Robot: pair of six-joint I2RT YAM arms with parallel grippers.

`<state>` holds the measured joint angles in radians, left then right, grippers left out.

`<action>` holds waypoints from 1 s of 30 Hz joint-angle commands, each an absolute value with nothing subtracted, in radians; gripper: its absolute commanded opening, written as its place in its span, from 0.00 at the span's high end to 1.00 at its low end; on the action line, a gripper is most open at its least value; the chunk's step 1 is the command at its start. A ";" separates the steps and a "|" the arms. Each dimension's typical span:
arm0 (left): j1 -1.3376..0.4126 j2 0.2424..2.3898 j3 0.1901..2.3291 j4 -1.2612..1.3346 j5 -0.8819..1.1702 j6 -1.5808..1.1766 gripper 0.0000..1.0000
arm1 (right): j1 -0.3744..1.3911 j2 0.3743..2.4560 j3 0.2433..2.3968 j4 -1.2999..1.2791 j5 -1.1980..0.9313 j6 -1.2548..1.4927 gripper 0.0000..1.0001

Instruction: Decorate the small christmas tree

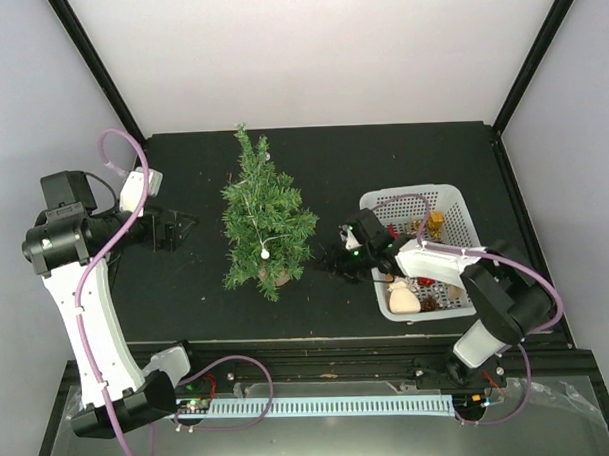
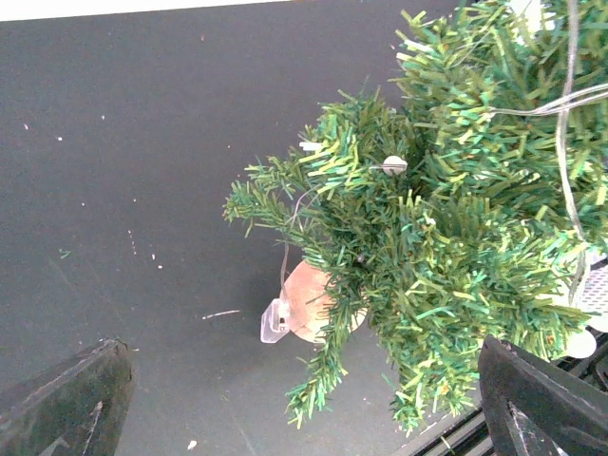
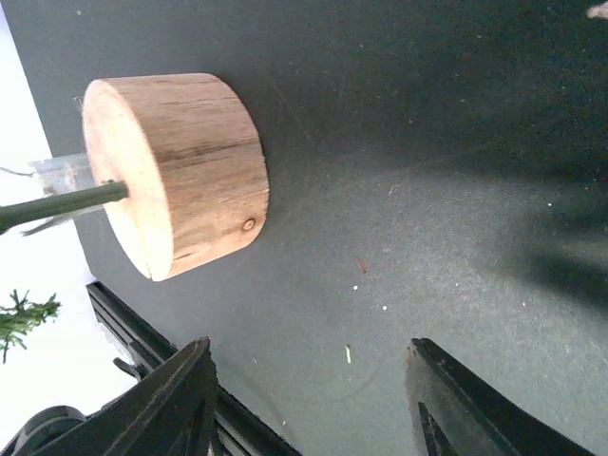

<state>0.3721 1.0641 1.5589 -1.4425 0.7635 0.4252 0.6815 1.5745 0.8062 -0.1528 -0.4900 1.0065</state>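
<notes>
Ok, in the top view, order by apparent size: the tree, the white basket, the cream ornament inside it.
1-2. small christmas tree and white basket: too close to rank; the tree looks longer, the basket wider.
3. cream ornament: clearly smallest.

the small christmas tree (image 1: 264, 214) stands upright mid-table on its round wooden base, strung with lights.

— How are the arms finished?
— White shells are seen on the left arm (image 1: 87, 316) and the right arm (image 1: 441, 258), linked by black joints (image 1: 57, 242).
— And the cabling?
— Purple cables (image 1: 112, 155) are looped along both. Black fingers (image 3: 180, 399) are fitted.
</notes>
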 commanded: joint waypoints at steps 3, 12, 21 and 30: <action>0.381 1.087 1.550 -1.435 0.758 0.425 0.01 | 0.704 1.639 0.804 0.099 -0.507 1.127 0.45; 0.383 1.102 1.556 -1.453 0.764 0.441 0.01 | 0.758 1.750 0.885 0.202 -0.470 1.203 0.43; 0.401 1.091 1.566 -1.487 0.749 0.482 0.02 | 0.790 1.863 0.955 0.209 -0.468 1.234 0.46; 0.415 1.094 1.555 -1.492 0.758 0.491 0.02 | 0.789 1.908 0.968 0.224 -0.468 1.243 0.59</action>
